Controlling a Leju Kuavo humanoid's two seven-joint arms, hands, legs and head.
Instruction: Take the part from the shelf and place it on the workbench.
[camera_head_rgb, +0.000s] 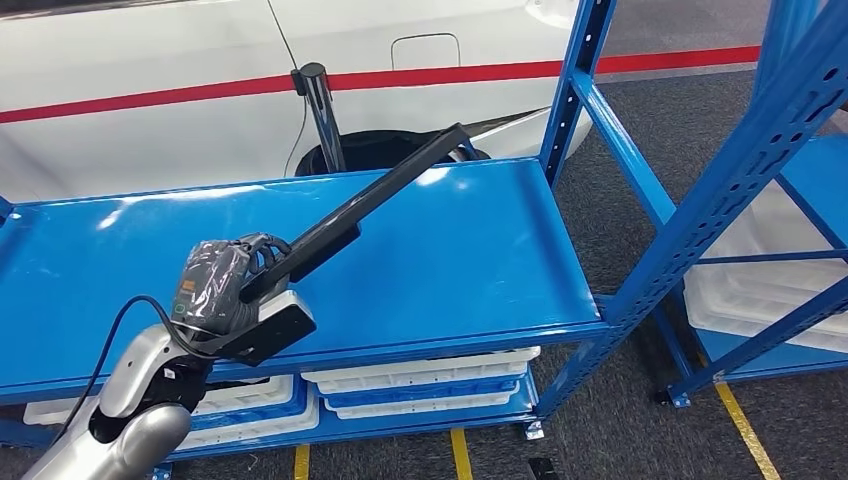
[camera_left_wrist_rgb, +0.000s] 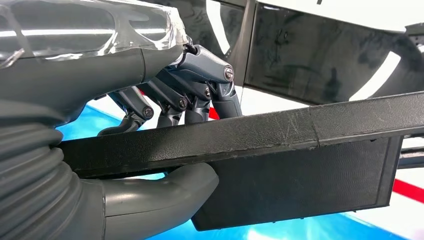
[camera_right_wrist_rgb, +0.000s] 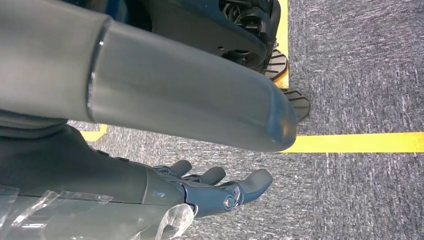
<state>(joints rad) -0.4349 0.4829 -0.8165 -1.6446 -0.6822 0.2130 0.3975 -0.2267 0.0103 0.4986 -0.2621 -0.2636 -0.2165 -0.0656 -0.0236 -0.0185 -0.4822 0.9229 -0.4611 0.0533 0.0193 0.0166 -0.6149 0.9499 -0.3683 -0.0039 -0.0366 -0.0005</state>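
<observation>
The left hand (camera_head_rgb: 232, 283), at the lower left of the frame, grips one end of the long black part (camera_head_rgb: 375, 200), which slants toward the upper middle above the glossy blue shelf (camera_head_rgb: 480, 270). The right hand (camera_right_wrist_rgb: 210, 192) hangs over grey carpet (camera_right_wrist_rgb: 370, 65) with a yellow line (camera_right_wrist_rgb: 360, 142), fingers straight and holding nothing. White trays (camera_head_rgb: 420, 385) lie below the shelf, and a white car (camera_head_rgb: 150, 60) stands behind a red barrier belt.

No text, label, brand, number or sign can be read in any of the views. The blue shelf (camera_head_rgb: 480, 250) carries no lettering on its deck or uprights. Behind the shelf, a plain red barrier belt with no writing runs in front of the white car body (camera_head_rgb: 150, 60). The long black part (camera_head_rgb: 380, 195) lying over the shelf shows a textured surface without markings.
</observation>
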